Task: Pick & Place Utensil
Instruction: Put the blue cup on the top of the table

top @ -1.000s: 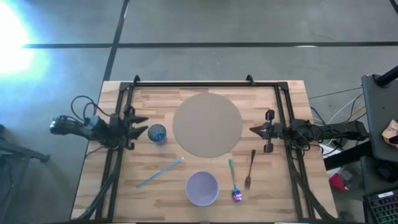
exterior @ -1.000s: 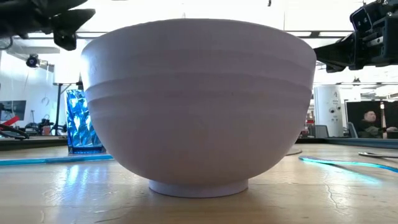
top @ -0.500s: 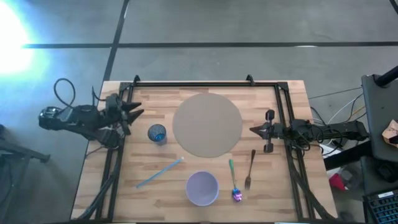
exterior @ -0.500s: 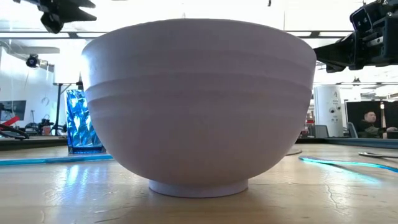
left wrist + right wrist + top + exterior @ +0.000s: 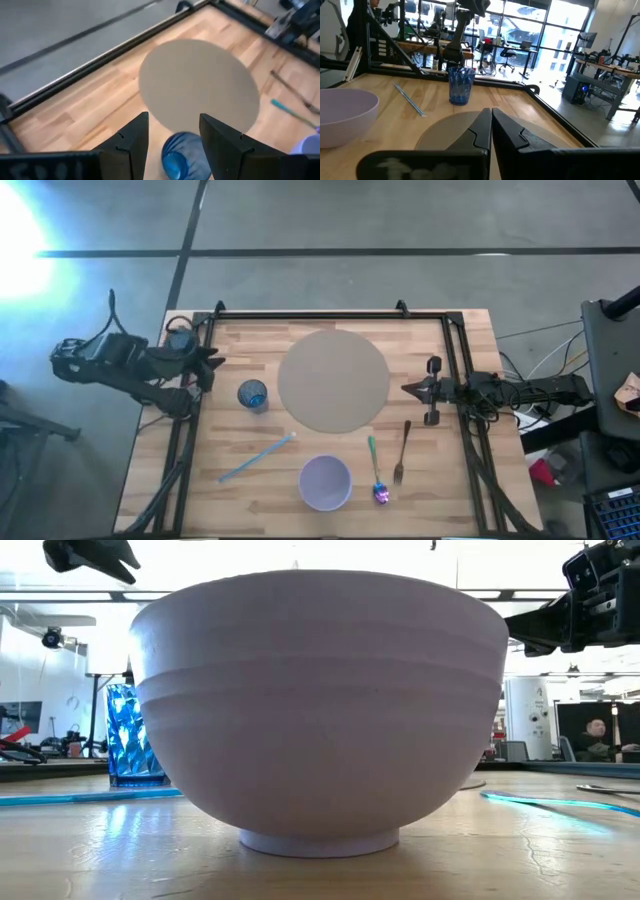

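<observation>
A dark fork (image 5: 402, 452) and a teal-handled spoon (image 5: 375, 470) lie flat on the wooden table, right of a lavender bowl (image 5: 325, 482). The round tan mat (image 5: 333, 380) sits mid-table, with a blue glass cup (image 5: 252, 394) standing to its left. My left gripper (image 5: 212, 360) is open, raised at the table's left edge, left of and above the cup (image 5: 175, 156). My right gripper (image 5: 408, 389) is shut and hovers at the mat's right rim, beyond the fork's handle end. It touches nothing.
A light blue straw (image 5: 257, 457) lies slantwise left of the bowl. A black metal frame (image 5: 330, 313) runs along the far edge and both sides. The bowl (image 5: 320, 710) fills the low view. A person (image 5: 597, 732) sits far behind the table.
My left gripper has drawn back from beside the blue cup toward the table's left and far edges and has risen. The right arm and all objects have kept still.
</observation>
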